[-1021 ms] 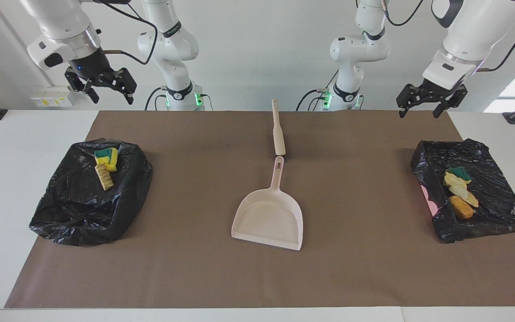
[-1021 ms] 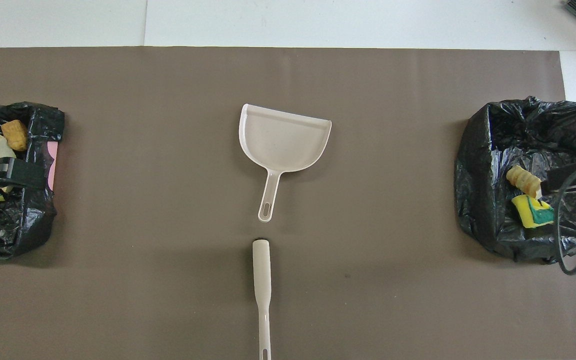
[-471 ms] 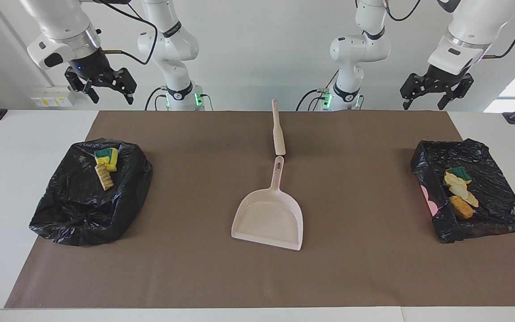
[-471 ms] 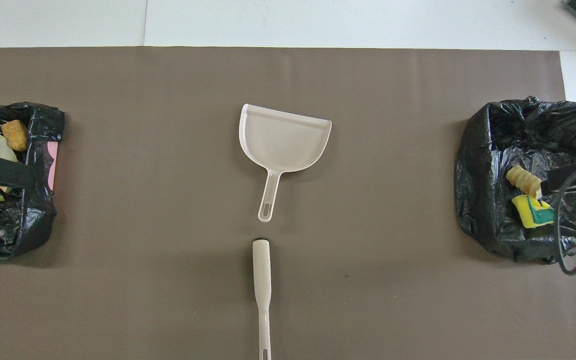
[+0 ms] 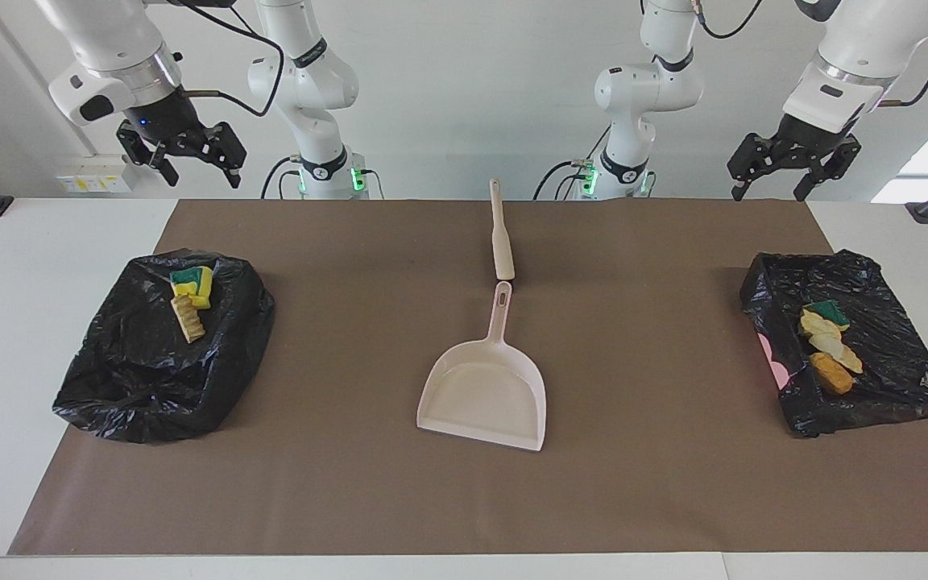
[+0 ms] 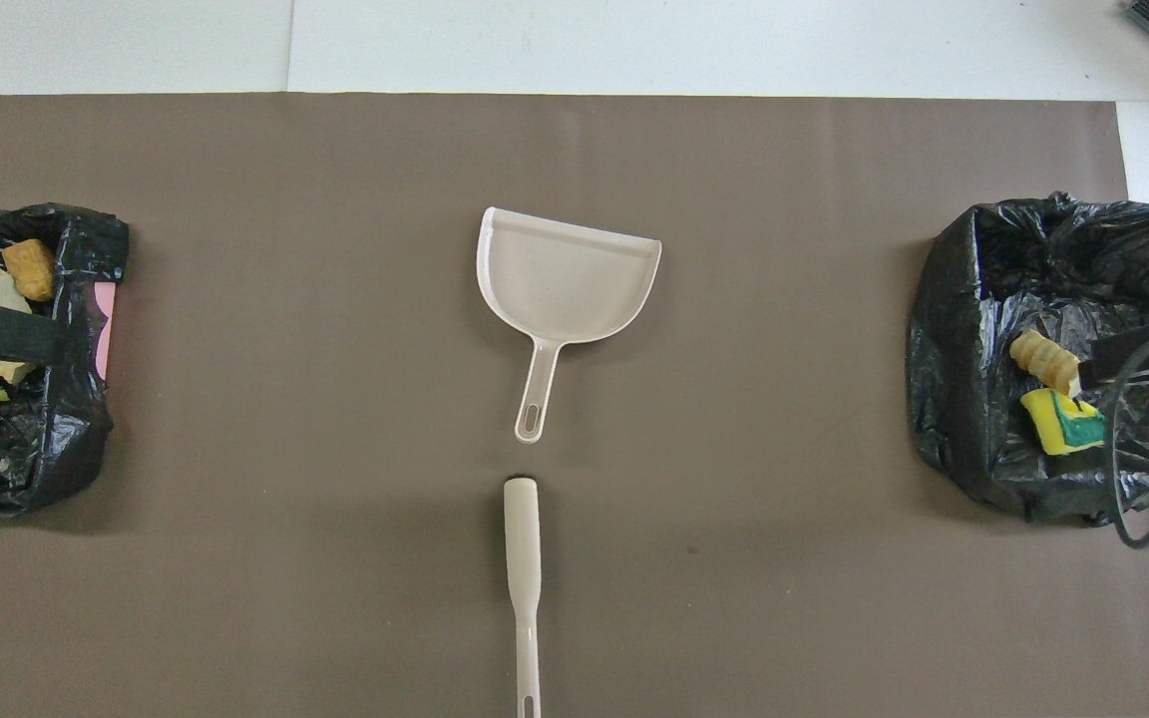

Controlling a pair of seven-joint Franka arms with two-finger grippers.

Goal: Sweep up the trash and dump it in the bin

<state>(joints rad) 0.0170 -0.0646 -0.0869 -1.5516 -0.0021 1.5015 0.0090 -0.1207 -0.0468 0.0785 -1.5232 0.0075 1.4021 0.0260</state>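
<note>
Task status: judged near complete or complete. All visible trash inside bins. Two pieces [image 5: 190, 300], one yellow-green sponge and one tan lump, in bin [image 5: 109, 387] under right gripper [image 5: 181, 163]. Further pieces [image 5: 828, 346], a green-topped sponge, pale lumps and an orange lump, in bin [image 5: 907, 379] under left gripper [image 5: 792, 174]; exact count there hard to settle, pieces overlapping. No loose trash seen on mat [image 5: 673, 483].

Grippers: both raised, empty, fingers spread wide. Right gripper over its bin. Left gripper likewise above its bin. Neither touching anything.

Tools: dustpan [image 5: 486, 395] flat on mat, empty, midway between the two grippers and well apart from both. Handle [image 5: 501, 234] lying in line with dustpan handle, tips nearly meeting, not held; no bristles visible.

Remaining: nothing evident, unless tools need stowing.

Markings: no brand, label or legible writing found on bins, dustpan, handle or mat. Pink patch [image 5: 767, 351] showing at edge of left gripper's bin, unmarked
</note>
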